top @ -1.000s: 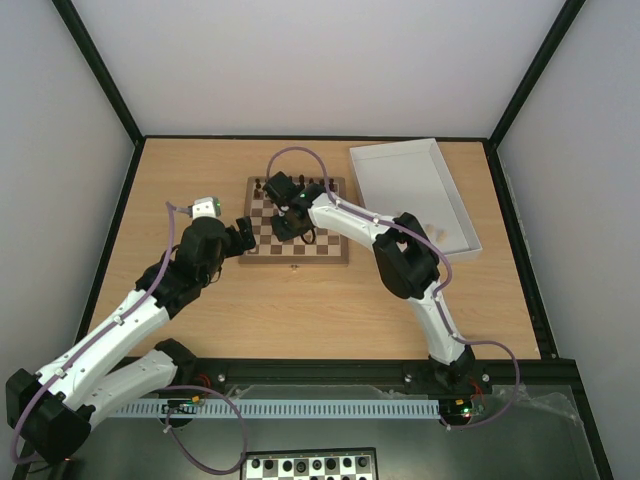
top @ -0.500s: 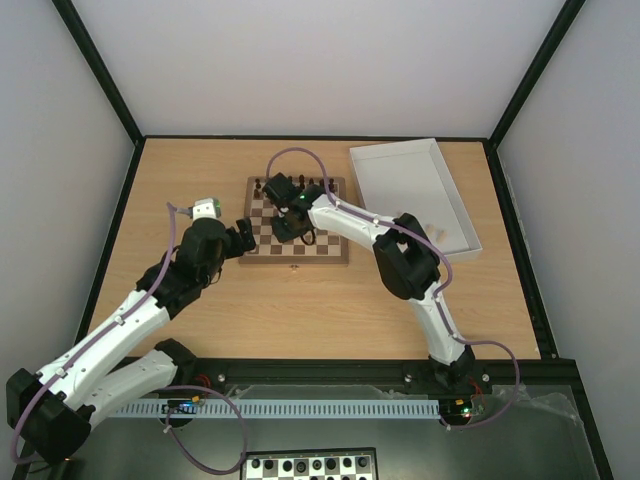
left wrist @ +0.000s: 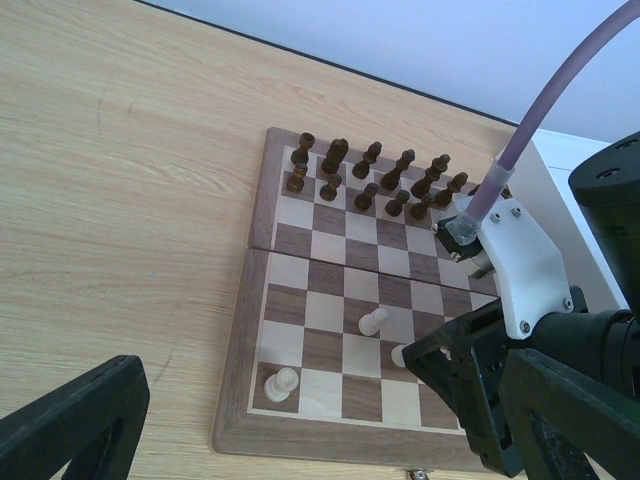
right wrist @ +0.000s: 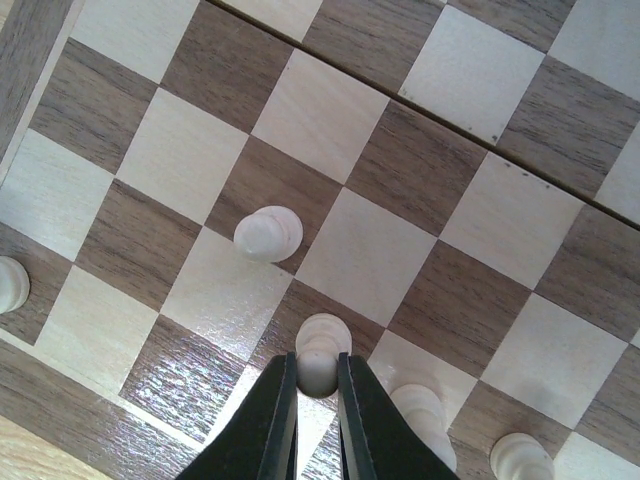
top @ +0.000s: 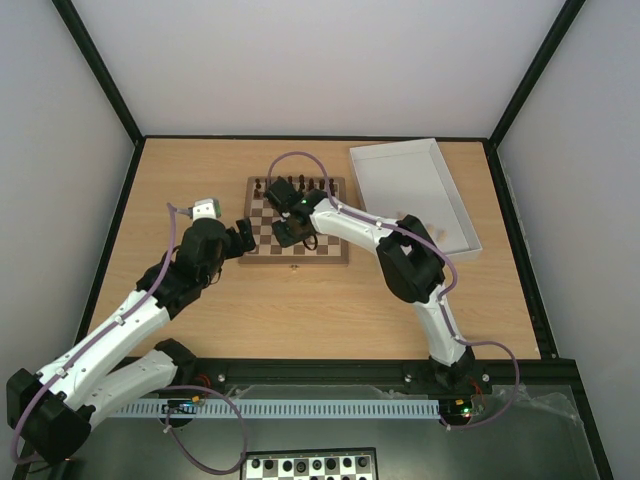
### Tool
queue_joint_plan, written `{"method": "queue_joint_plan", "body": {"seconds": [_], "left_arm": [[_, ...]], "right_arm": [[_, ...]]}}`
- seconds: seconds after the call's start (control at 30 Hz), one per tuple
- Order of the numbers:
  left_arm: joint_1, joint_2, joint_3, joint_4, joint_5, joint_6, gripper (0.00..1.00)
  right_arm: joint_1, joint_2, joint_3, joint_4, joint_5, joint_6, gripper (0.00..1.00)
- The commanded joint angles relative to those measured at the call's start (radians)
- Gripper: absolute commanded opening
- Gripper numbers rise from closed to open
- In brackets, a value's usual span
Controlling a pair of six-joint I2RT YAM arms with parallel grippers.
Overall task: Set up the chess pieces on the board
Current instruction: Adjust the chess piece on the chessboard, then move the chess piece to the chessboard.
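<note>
The wooden board (top: 296, 257) lies mid-table. My right gripper (right wrist: 317, 368) is shut on the head of a cream pawn (right wrist: 322, 343) that stands upright near the board's near edge. It is hidden in the top view (top: 289, 232). Other cream pieces stand nearby: one pawn (right wrist: 268, 233) just beyond, others at the right (right wrist: 425, 408) and the left edge (right wrist: 12, 283). The left wrist view shows a cream piece (left wrist: 283, 382) on the near corner square and another (left wrist: 372, 322) mid-board. My left gripper (left wrist: 320, 425) is open and empty, hovering off the board's left near corner.
Dark brown pieces (left wrist: 370, 175) fill the board's two far rows. A white tray (top: 452, 205) stands to the right of the board. A black-and-white board (top: 310, 466) lies below the arm bases. The right arm's wrist (left wrist: 510, 260) reaches over the board's right half.
My right wrist has shifted slightly toward the board's near edge, still over the cream pieces. The left arm has not visibly moved.
</note>
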Motion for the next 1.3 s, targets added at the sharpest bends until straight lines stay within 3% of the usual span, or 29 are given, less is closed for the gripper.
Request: {"method": "queue_joint_plan", "body": {"seconds": [0.0,0.07,0.17,0.3,0.8,0.93,1.27], "left_arm": [[0.006,-0.01,-0.011,-0.002,-0.01,-0.002,1.0],[0.005,-0.011,-0.014,-0.001,-0.009,-0.002,0.99],[0.008,-0.011,-0.014,-0.001,-0.01,-0.002,1.0],[0.011,-0.015,-0.014,-0.002,-0.008,-0.001,0.99],[0.013,-0.032,-0.009,-0.008,-0.007,-0.003,0.99],[0.013,-0.034,-0.007,-0.012,-0.01,-0.004,1.0],[0.015,-0.046,-0.009,-0.012,-0.015,-0.007,0.99]], "right_arm": [[0.014,-0.018,-0.032,-0.052,-0.002,0.011,0.11],[0.016,-0.015,-0.028,-0.053,-0.004,0.011,0.11],[0.016,-0.011,-0.022,-0.055,0.001,0.011,0.25],[0.016,-0.018,-0.006,-0.062,0.014,0.011,0.3],[0.015,0.063,0.209,-0.127,0.036,-0.013,0.31],[0.016,0.104,0.264,-0.148,0.029,-0.025,0.26],[0.016,0.152,0.297,-0.165,0.021,-0.032,0.26]]}}
